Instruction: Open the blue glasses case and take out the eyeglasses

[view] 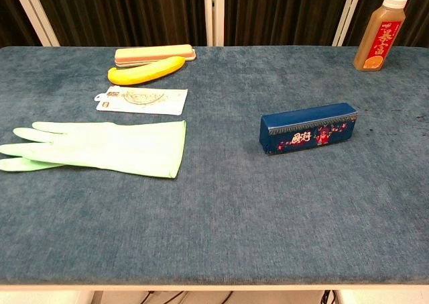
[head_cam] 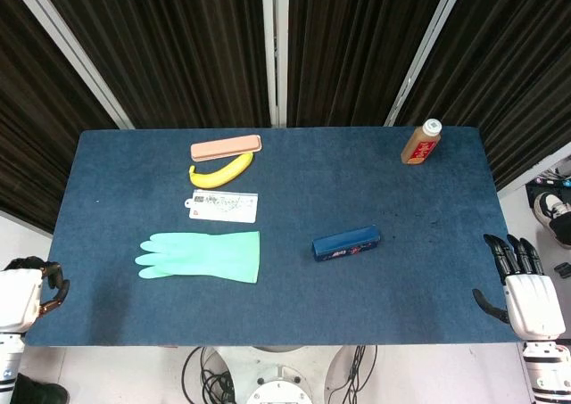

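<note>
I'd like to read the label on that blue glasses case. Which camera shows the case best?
The chest view: the blue glasses case is near and side-on, closed, with its printed front facing the camera. The head view shows the same case from above, smaller, mostly its top, with the print hard to make out.

A green glove is lying flat on the table, cuff pointing right. Behind it a card is sitting, then a banana touching a pink case. A juice bottle is standing upright far right.
</note>
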Robot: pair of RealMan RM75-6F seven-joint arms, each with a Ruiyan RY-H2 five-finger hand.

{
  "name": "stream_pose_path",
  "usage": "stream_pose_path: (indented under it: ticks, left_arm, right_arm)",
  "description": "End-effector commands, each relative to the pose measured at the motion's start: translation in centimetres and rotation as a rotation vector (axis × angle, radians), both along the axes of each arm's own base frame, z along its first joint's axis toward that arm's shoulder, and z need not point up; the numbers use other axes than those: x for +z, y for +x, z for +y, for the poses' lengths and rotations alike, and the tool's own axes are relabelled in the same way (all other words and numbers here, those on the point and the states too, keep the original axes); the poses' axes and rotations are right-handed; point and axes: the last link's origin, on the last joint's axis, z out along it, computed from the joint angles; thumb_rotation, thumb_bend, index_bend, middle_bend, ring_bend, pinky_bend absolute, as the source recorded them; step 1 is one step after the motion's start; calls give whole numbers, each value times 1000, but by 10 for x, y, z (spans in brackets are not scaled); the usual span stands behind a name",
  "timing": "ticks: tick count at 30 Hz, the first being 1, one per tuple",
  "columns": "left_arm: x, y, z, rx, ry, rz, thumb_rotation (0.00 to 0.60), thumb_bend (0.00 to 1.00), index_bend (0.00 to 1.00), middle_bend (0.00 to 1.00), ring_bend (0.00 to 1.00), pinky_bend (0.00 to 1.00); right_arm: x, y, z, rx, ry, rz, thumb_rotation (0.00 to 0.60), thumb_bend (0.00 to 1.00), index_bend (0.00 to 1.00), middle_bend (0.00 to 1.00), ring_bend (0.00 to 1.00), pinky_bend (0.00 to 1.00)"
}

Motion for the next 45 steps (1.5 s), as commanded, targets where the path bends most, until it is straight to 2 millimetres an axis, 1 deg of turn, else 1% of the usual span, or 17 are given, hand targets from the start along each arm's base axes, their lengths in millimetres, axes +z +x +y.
stream_pose_path:
  ticks: [1,12,17,20,24,27,31,36,40,45]
  left_arm:
    - [0,0,0,0,0,-1,600,373,667,661,429,412]
    - [0,0,0,-1,0,-1,600,372,667,661,429,411]
    - [0,0,0,-1,-1,-1,600,373,667,661,429,411]
    - [0,0,0,-1,-1,-2,600,373,667,661,429,411]
    - [0,0,0,-2,-1,-2,600,373,667,661,429,411]
    - [0,0,-1,-2,-1,-3,600,373,667,661,429,412]
    - [0,0,0,-1,-1,-4,600,373,667,661,429,411]
    - [0,0,0,-1,-3,-7,600,373,667,661,428,411]
    - [0,0,0,0,-4,-10,600,373,666,661,429,411]
    - [1,-1,0,-1,-6,-13,600,373,666,661,429,412]
  right_arm:
    - [-1,0,0,0,4,-1,600,176,0,123,0,0]
    - [-5,2,-1,11,33,-11,600,176,0,124,0,0]
    - [-15,7,-7,37,90,-13,600,177,0,132,0,0]
    - [-23,15,-15,69,141,-12,600,179,0,132,0,0]
    - [-37,26,-36,110,212,-3,600,179,0,133,0,0]
    - [-50,37,-58,136,259,-1,600,181,0,133,0,0]
    - [-71,52,-86,163,313,6,600,180,0,129,0,0]
    - [-99,68,-115,179,378,16,600,179,0,123,0,0]
    - [-119,81,-130,203,425,40,600,179,0,118,0,0]
    - [-137,93,-147,210,451,57,600,179,0,116,0,0]
